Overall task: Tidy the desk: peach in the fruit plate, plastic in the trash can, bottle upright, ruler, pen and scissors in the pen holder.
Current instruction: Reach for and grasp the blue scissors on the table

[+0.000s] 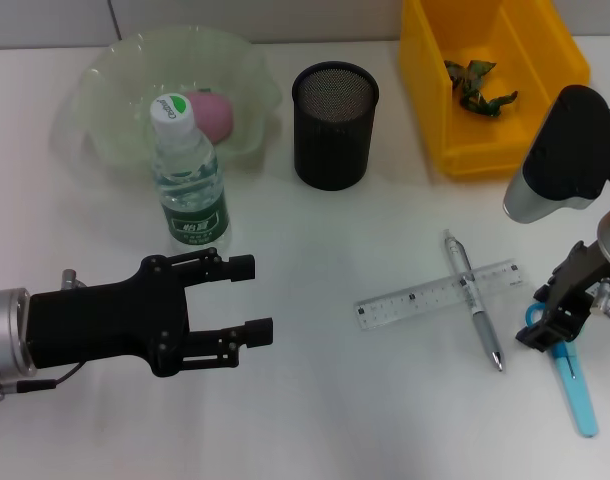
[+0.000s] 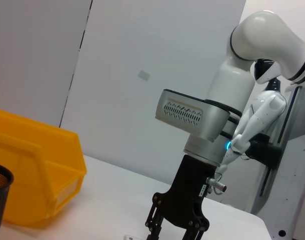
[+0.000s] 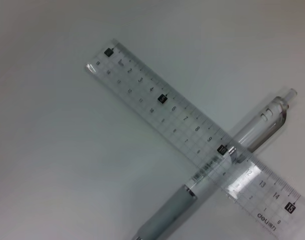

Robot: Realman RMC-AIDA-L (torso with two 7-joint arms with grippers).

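1. Left gripper [image 1: 253,298]: nearest the robot on its left side, held level above the white desk [image 1: 315,420] with its two black fingers spread and nothing between them. It holds no object and is well apart from the stationery.

2. Scissors [image 1: 573,378]: blue-handled, lying at the near right edge of the desk, long axis running roughly near-to-far. The right gripper [image 1: 550,322] stands directly over the handle end; its fingers are partly open at the scissors and do not yet grip the handle.

3. Pen [image 1: 475,303] and ruler [image 1: 440,294]: just left of the right gripper. The silver pen lies across the clear ruler, the two forming a cross; the right wrist view shows the pen on top and the ruler beneath it. The ruler's long axis runs left-right, the pen's near-far.

4. Governing relation: all three stationery items lie on the right arm's side, so the right arm is judged the nearer; the pen holder is farther off and to its left.

5. Water bottle [image 1: 190,180]: upright, mid-distance on the left.

6. Pen holder [image 1: 333,125]: black mesh cup, centre, farther back; nothing can be seen standing in it.

7. Fruit plate [image 1: 105,90]: translucent green, far left, with the pink peach [image 1: 213,112] inside.

8. Trash can [image 1: 485,150]: yellow bin, far right, holding crumpled green plastic [image 1: 477,85].
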